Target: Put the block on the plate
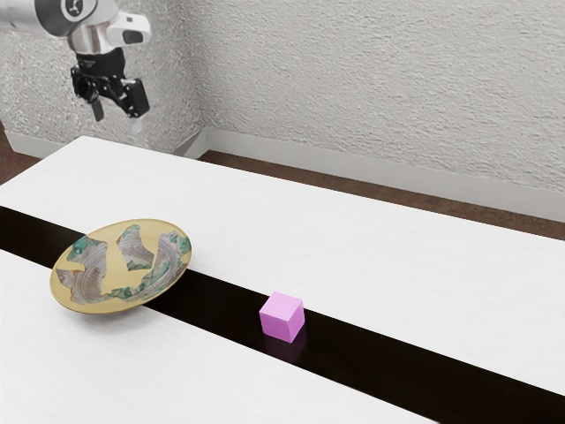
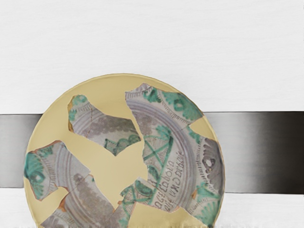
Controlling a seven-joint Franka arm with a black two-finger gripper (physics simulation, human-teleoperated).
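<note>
High over the far-left part of the table in the exterior view, my gripper [image 1: 116,117] stands open with nothing between its fingers. The pink block [image 1: 282,317] rests upright on the dark stripe, to the exterior view's right of the plate and apart from it. The round plate [image 1: 122,268], yellow with grey and green patterned pieces, lies partly over the same stripe with nothing on it. From above, the wrist view looks down on the plate [image 2: 116,166].
A white table [image 1: 353,256] with a dark stripe [image 1: 388,353] running along it carries both things. Behind the table's far edge stands a rough pale wall [image 1: 380,97] with a baseboard.
</note>
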